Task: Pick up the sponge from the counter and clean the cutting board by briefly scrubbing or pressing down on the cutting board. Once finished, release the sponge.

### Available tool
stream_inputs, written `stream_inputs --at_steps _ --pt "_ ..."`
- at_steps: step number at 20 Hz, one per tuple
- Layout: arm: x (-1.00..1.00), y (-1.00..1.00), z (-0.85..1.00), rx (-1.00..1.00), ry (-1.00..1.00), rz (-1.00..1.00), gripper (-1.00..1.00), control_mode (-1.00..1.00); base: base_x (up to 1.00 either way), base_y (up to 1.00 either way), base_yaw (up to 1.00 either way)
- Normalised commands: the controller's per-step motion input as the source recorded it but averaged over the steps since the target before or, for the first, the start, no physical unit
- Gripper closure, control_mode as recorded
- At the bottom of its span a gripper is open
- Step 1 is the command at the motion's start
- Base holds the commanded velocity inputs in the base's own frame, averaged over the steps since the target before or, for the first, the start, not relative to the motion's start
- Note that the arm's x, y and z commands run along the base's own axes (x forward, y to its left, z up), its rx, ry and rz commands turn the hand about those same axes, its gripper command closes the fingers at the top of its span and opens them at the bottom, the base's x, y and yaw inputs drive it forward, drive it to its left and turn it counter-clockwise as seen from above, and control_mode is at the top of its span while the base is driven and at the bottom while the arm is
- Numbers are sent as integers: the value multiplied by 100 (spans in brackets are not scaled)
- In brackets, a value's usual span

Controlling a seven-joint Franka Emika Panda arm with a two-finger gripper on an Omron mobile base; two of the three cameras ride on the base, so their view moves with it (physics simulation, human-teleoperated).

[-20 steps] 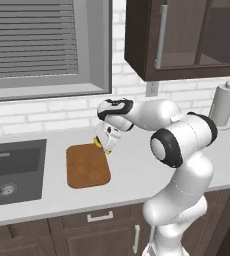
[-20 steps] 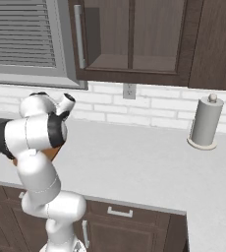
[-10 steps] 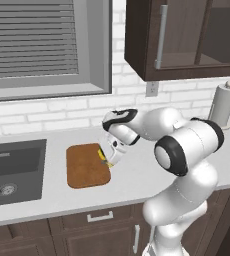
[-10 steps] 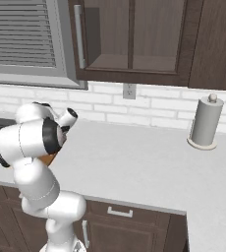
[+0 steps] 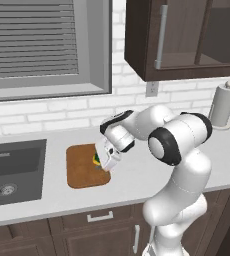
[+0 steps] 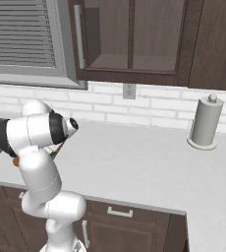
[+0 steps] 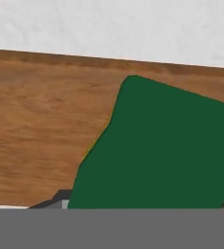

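Gripper (image 5: pixel 101 163) pressing sponge (image 7: pixel 162 151) against cutting board (image 5: pixel 79 170), counter (image 5: pixel 137 175) beneath

White brick wall (image 6: pixel 149 110), slatted window (image 5: pixel 32 45), dark glass-door cabinets (image 6: pixel 134 39), wall outlet (image 6: pixel 129 91), drawers below (image 5: pixel 99 220).

You'll see a paper towel roll (image 5: pixel 223 106) standing upright at 3 o'clock against the brick wall (image 5: pixel 52 112), a wall outlet (image 6: pixel 130 91) at 12, and a window blind (image 5: pixel 32 40) at 10 o'clock.
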Motion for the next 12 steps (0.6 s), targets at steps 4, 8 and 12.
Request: stream_inputs --at_steps 4,8,12 --pt "24 40 -82 16 13 0 100 -100 0 0 0" --pt "6 29 -100 16 10 0 100 -100 0 0 0" --pt "0 59 -100 16 0 -2 100 -100 0 0 0"
